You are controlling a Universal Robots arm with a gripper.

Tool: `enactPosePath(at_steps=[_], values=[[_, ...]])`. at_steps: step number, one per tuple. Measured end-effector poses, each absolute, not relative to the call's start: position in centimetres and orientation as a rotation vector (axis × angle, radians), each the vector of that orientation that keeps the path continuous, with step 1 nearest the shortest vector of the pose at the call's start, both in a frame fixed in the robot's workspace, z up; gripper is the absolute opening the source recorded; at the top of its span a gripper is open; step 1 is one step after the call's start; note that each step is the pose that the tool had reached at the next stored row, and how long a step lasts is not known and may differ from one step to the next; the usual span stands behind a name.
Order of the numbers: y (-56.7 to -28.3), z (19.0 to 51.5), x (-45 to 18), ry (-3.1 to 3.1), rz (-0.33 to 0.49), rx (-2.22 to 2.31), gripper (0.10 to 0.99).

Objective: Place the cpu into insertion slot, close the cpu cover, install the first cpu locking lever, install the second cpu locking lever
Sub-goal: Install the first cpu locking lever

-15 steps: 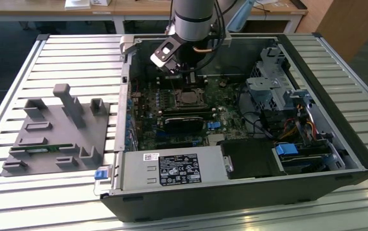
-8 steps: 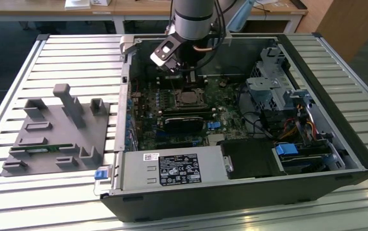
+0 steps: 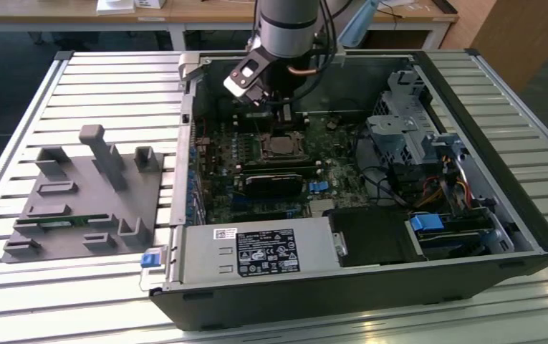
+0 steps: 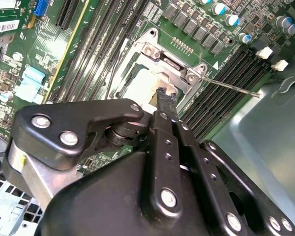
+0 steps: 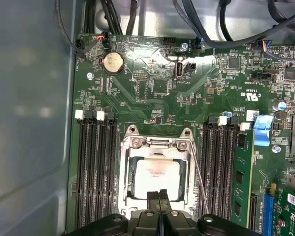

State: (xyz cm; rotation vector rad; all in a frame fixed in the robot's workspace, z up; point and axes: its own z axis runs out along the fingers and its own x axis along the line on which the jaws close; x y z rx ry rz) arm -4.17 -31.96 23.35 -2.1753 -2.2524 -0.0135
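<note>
In the first wrist view the cpu (image 5: 157, 172) lies in the insertion slot (image 5: 129, 199), its pale metal top showing through the window of the cpu cover (image 5: 156, 147), which lies down flat around it. My gripper (image 5: 159, 195) is shut, nothing visible between its black fingertips, which hover above the cpu and its cover. The second wrist view shows the fingertips (image 4: 163, 96) over the cover (image 4: 169, 63) and the cpu (image 4: 140, 88). A thin locking lever (image 5: 199, 179) runs along one side of the socket and juts out over the memory slots (image 4: 231, 85). In the exterior view the gripper (image 3: 276, 115) hangs just above the socket (image 3: 279, 147).
Long black memory slots (image 5: 96, 172) flank the socket on both sides. The open computer case (image 3: 503, 215) stands on a slatted table, with cables and drive cages at the exterior view's right. A grey fixture block (image 3: 87, 201) sits at the exterior view's left.
</note>
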Motion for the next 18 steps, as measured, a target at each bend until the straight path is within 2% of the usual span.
enactPosePath(at_steps=[18], values=[[-31.96,23.97,-4.17,-2.252,-0.014,-2.175,0.106]])
